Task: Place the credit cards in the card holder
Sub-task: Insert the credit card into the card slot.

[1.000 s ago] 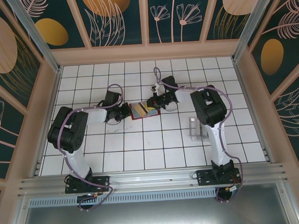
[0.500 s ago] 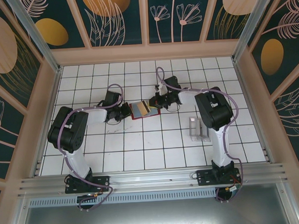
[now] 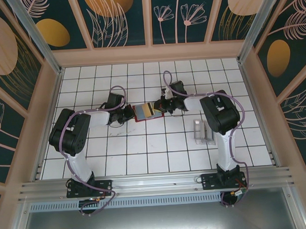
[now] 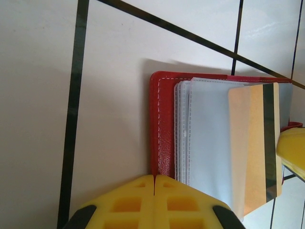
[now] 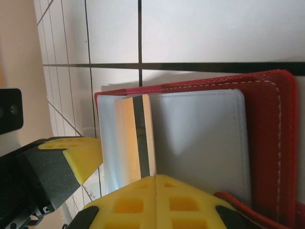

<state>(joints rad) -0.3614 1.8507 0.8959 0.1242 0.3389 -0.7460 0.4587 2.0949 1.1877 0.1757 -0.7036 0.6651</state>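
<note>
L claw (image 4: 154, 183) is pressed together, nothing seen betw its tips. The tips sit at the edge of the card holder (image 4: 161, 124), and it looks like they pin the red cover to the bench (image 3: 144, 150). Holder lies open mid-bench, clear sleeves fanned.

One credit card (image 4: 252, 143), tan w/ a dark stripe, lies across the sleeves. Can't tell if its far end is in a pocket or just on top.

R claw (image 5: 156, 183) is also pressed together, tips meeting the card's end on the holder's R side. Whether it nips the card or only butts it, can't tell.

Step in hand, imo: seat this card in a sleeve. To do it well:
- L side bears down so the holder doesn't skate on the tile when pushed.
- R pushes along the card's length, low & slow, card flat, so the leading edge goes under the sleeve lip, not over it.
- If a sleeve buckles, back off & re-aim, don't force.

Clear slotted tray (image 3: 202, 131) sits well apart to the R, no obstacle.
</note>
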